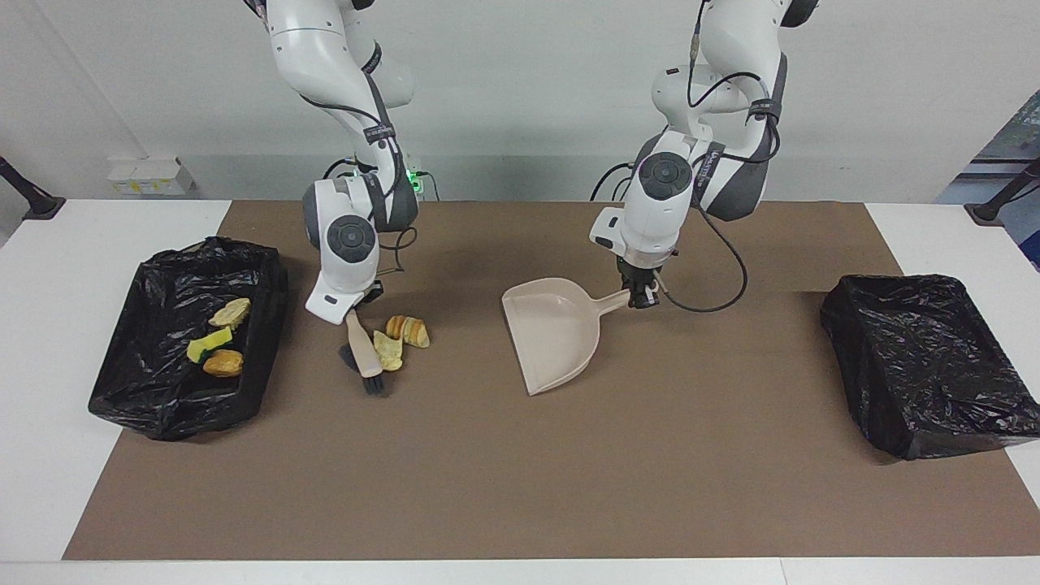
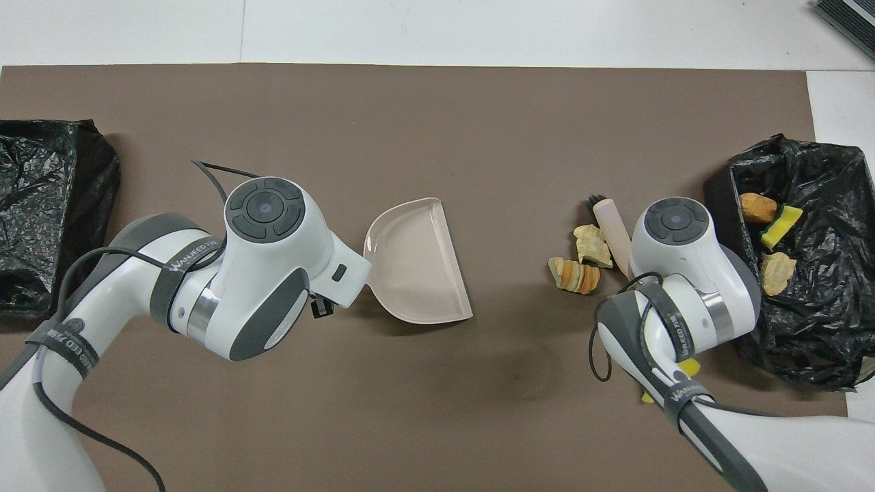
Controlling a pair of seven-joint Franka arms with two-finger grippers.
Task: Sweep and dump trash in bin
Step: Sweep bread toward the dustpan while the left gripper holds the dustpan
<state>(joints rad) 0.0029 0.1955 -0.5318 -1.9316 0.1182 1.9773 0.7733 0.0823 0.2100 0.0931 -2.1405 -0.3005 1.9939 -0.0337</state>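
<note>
Facing view shows the right claw (image 1: pixel 351 315) closed on the handle of the beige hand brush (image 1: pixel 364 354); the brush points down and away from the robots, and its black bristles touch the brown mat (image 1: pixel 520 471) on the surface; just beside the brush, toward the middle of the mat, lie a pale beige scrap (image 1: pixel 387 349) and a golden-brown croissant piece (image 1: pixel 408 330), these two touching each other; the scrap touches the brush too. Three more pieces of trash (image 1: pixel 215 341) lie inside the black-lined bin (image 1: pixel 162 406) at the right arm's end of the surface: a pale bread piece, a yellow sponge chunk and a brown bread piece. In the overhead view, a small part of a yellow sponge chunk (image 2: pixel 689 367) shows under the right arm, nearer to the robots than the croissant. The left claw (image 1: pixel 640 299) is closed on the handle of the beige dustpan (image 1: pixel 555 333); the pan stands near the middle of the mat, its open edge turned toward the trash, well apart from it. A second black-lined bin (image 1: pixel 918 366) sits at the left arm's end.
</note>
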